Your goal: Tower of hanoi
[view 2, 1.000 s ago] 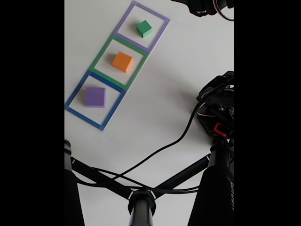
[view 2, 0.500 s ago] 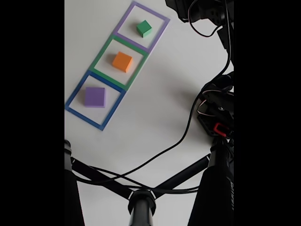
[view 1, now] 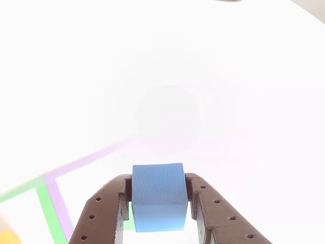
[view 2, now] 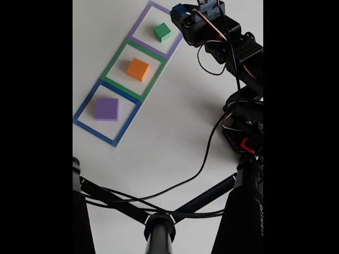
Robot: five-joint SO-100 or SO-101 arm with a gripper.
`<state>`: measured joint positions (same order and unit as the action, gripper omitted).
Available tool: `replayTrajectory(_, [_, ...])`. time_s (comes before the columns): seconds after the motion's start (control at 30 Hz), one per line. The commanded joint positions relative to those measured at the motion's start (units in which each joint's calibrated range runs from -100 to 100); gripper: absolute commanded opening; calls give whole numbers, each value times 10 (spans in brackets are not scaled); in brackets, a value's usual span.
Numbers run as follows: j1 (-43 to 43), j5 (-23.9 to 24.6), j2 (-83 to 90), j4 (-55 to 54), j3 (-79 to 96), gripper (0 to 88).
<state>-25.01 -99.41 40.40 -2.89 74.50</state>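
My gripper (view 1: 158, 203) is shut on a small blue cube (view 1: 158, 195), which sits between the two brown fingers (view 1: 104, 213). In the fixed view the gripper (view 2: 180, 13) carries the blue cube (view 2: 178, 9) just right of the purple tape square (view 2: 160, 29), above the table. A green block (view 2: 162, 32) lies inside that purple square. Inside the green tape square (view 2: 133, 70) lies an orange block (view 2: 137, 69), and a purple block (view 2: 107, 109) rests in the blue tape square (view 2: 107, 112).
The arm's base (view 2: 244, 132) stands at the right of the white table (view 2: 175, 121), with a black cable (view 2: 201, 159) trailing across it. A black tripod (view 2: 159, 222) fills the bottom of the fixed view.
The arm has swung in from the top right edge toward the purple tape square, bringing the blue cube into view. The three blocks on the table have not moved.
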Motion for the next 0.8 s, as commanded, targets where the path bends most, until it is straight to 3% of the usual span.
replayTrajectory(0.0, [13, -6, -42, -123, 27, 35])
replayTrajectory(0.4, [44, -6, -220, -357, 52, 35])
replayTrajectory(0.77, [35, -6, -345, -457, 17, 35])
